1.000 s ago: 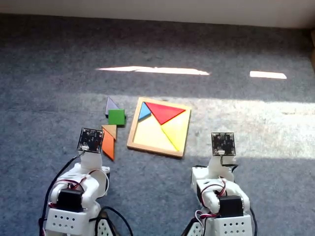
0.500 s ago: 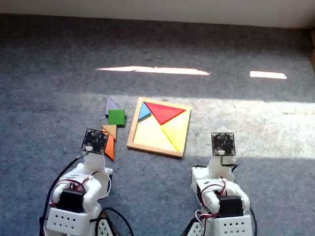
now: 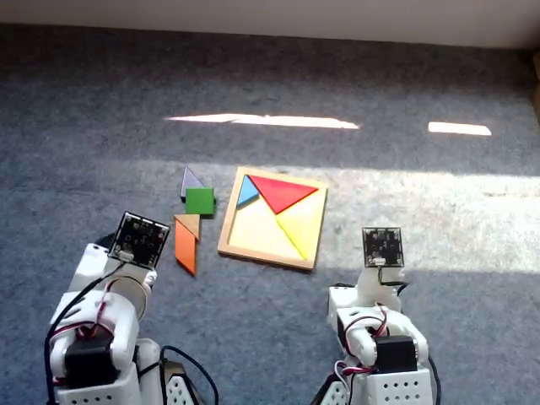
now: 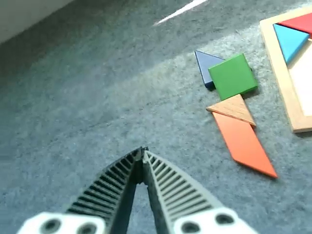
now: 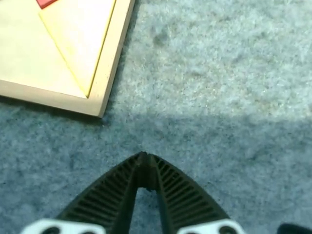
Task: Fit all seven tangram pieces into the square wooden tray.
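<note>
Wrist views: left jaws closed, empty, near the orange parallelogram (image 4: 241,145); right jaws closed, empty, near the tray (image 5: 111,48).

Bright sun streaks, soft carpet shadows

The left arm (image 3: 101,325) stands folded on the near side of the square wooden tray (image 3: 263,257), off its left corner, wrist raised. The left tool (image 4: 143,151) has its ribbed fingers pressed together at the tips, empty. The right arm (image 3: 377,337) stands folded off the tray's near right corner. The right tool (image 5: 143,155) is likewise closed and empty.
</note>
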